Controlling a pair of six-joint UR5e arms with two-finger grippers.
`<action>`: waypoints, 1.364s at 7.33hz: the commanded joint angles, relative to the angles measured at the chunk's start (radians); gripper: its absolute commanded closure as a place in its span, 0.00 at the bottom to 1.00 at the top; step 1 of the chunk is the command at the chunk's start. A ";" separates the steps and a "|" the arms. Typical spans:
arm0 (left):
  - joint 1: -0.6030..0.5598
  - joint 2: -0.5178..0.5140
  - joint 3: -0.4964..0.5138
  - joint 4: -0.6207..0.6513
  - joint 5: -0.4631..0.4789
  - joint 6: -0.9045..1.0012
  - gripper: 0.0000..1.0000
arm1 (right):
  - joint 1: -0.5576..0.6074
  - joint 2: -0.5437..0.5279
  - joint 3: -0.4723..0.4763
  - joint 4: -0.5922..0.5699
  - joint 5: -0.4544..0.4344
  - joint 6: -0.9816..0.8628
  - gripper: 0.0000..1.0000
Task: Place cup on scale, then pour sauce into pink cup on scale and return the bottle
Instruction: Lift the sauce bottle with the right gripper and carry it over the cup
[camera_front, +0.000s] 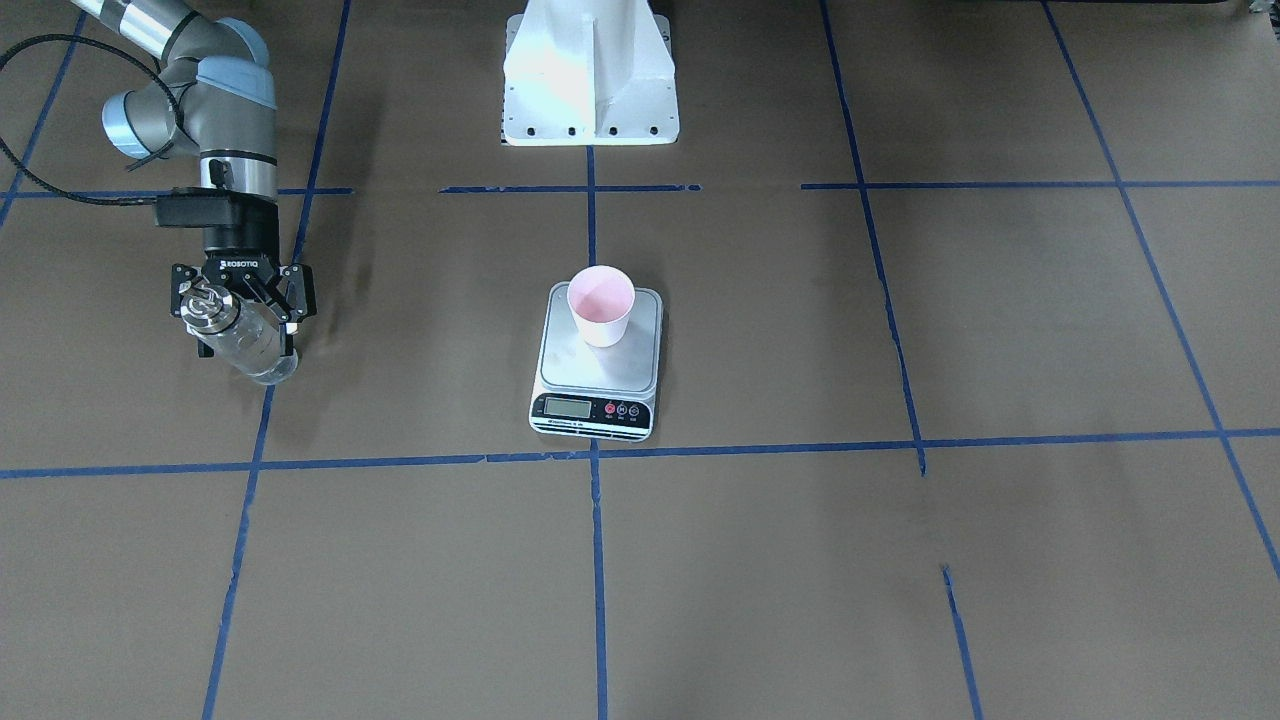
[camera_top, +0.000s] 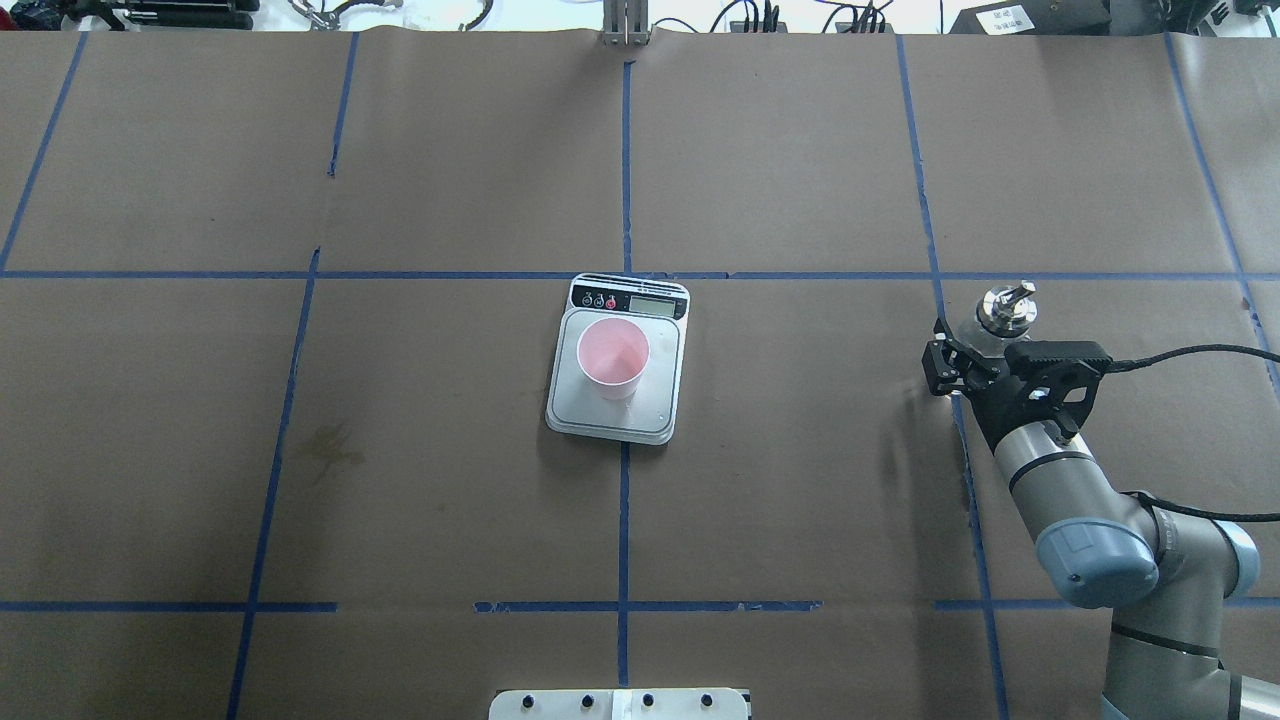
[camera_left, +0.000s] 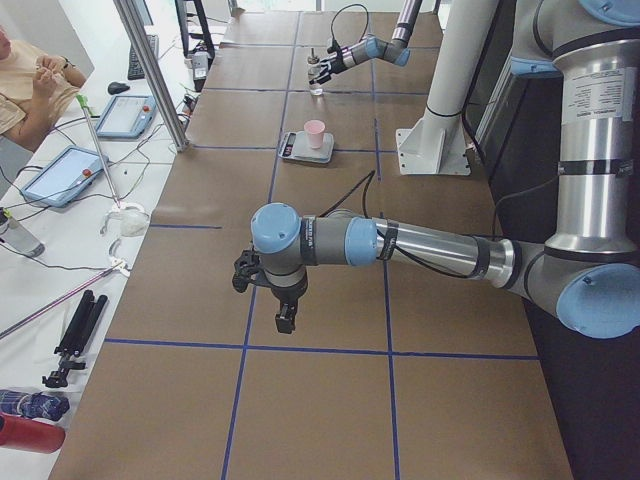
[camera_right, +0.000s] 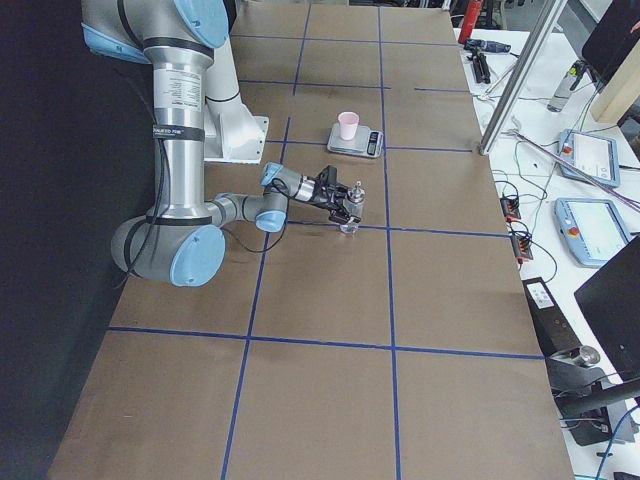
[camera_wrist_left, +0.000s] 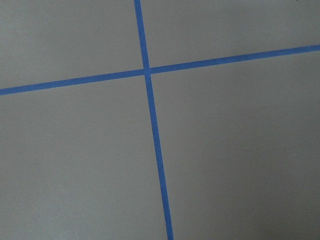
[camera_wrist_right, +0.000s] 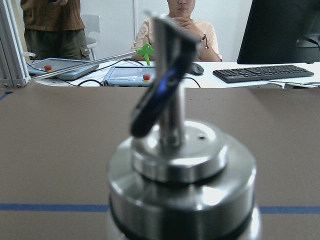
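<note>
Standing upright on the platform of the scale (camera_front: 575, 372), the cup (camera_front: 601, 303) is in its place at the centre of the table (camera_front: 800, 560). Whether any sauce is inside it I cannot tell, because the liquid is colourless. The bottle (camera_front: 262, 358) is well apart from it, far out to the right in the overhead view, beside a line of blue tape (camera_top: 968, 470). The right gripper (camera_front: 245, 330) is closing its fingers on the glass body, and the spout cap (camera_top: 1005, 305) points up. I cannot tell if the base touches the table.

Several things could go wrong from here, in my judgement:
- The glass is smooth, so the bottle may slip or turn in the clamp during a long carry.
- The paper cup is light. One touch from the spout could tip it or push it off the platform.
- The cup mouth is narrow, so a stream aimed badly would wet the display strip.
- If the bottle is released while it leans, it may fall over.

The left gripper (camera_left: 285, 320) hangs near the left end of the table, over bare paper. Whether its claw is apart or together I cannot tell.
</note>
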 joint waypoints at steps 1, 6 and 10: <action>0.000 -0.003 -0.001 0.000 -0.002 -0.002 0.00 | 0.001 0.005 0.013 0.000 -0.030 -0.003 1.00; 0.000 -0.001 -0.014 0.002 -0.005 -0.005 0.00 | 0.004 0.092 0.136 -0.007 -0.030 -0.380 1.00; 0.002 -0.001 -0.012 0.002 -0.005 -0.005 0.00 | 0.001 0.148 0.128 -0.045 -0.073 -0.490 1.00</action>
